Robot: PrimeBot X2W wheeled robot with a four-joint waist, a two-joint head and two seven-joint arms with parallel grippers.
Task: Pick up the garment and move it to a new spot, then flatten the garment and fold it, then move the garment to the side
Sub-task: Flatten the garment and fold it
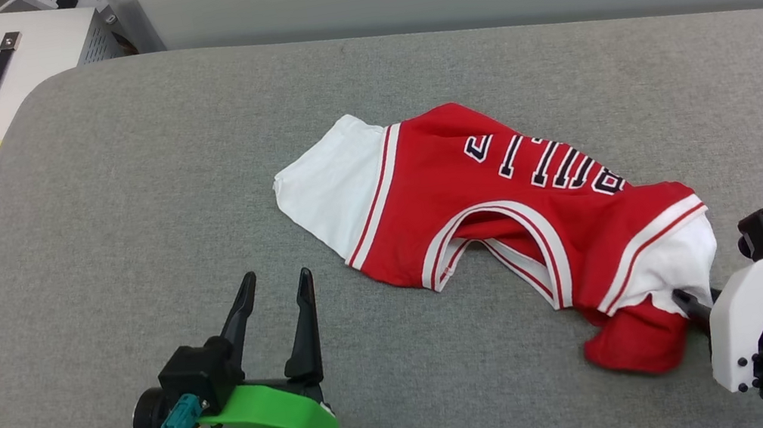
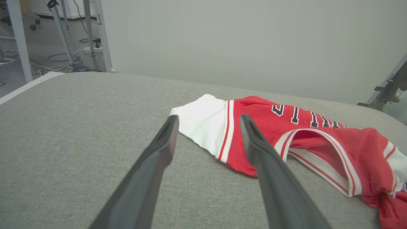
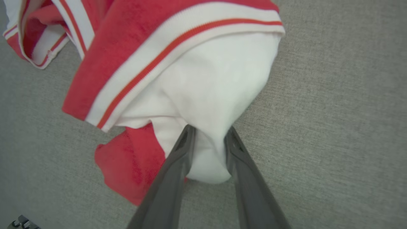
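The red shirt (image 1: pixel 502 202) lies crumpled, lettering up, on the grey padded surface (image 1: pixel 120 209). My right tool (image 3: pixel 210 128) stands half closed, with a fold of the white sleeve (image 3: pixel 210 89) between its fingers (whether the cloth is truly pinched I cannot tell). My left tool (image 1: pixel 276 276) hangs wide open and empty, near the other sleeve (image 1: pixel 323 185).

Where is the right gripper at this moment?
In the head view the right gripper is at the lower right, at the garment's near right end on the grey padded surface; in the right wrist view its fingers flank the white sleeve.
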